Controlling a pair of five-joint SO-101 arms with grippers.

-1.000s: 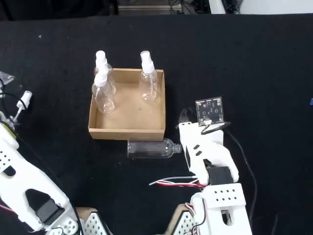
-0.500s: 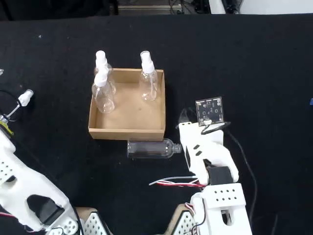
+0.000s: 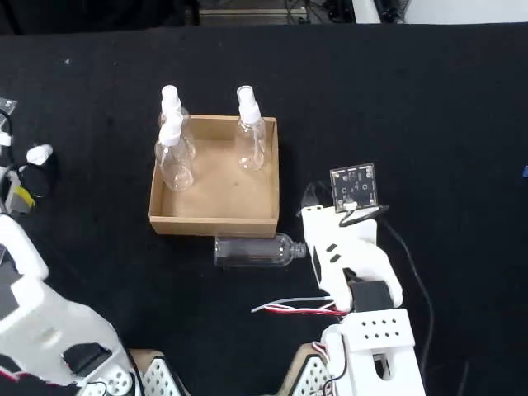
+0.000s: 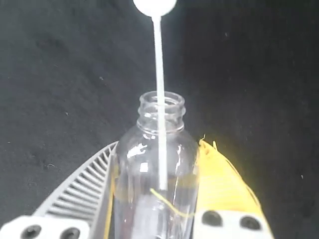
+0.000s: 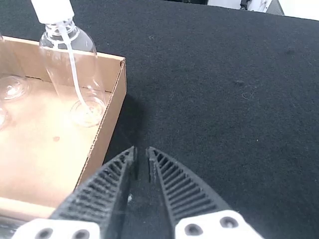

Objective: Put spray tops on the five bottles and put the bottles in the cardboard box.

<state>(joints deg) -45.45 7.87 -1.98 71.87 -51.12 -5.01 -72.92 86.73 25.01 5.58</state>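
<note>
The left gripper (image 4: 158, 145) sits at the left edge of the black tabletop (image 3: 396, 99), well apart from the cardboard box (image 3: 214, 223). Its fingers, one white and ribbed (image 4: 87, 186) and one yellow, are closed around the body of a clear bottle (image 4: 154, 174). A loose spray top (image 4: 154, 6) has its thin tube running down through that bottle's open neck, but the white head is not seated; it stands well off the rim. The right gripper (image 5: 141, 152) hangs over the tabletop just beside the box's right wall, with its dark ribbed fingers drawn almost together (only a narrow slit between them) and nothing in their hold. Three capped bottles (image 3: 250, 147) stand upright inside the box, one at the far right corner and two close together on the far left side. An uncapped bottle (image 3: 257, 252) lies on its side on the tabletop just in front of the box's near wall, its neck pointing toward the right arm.
</note>
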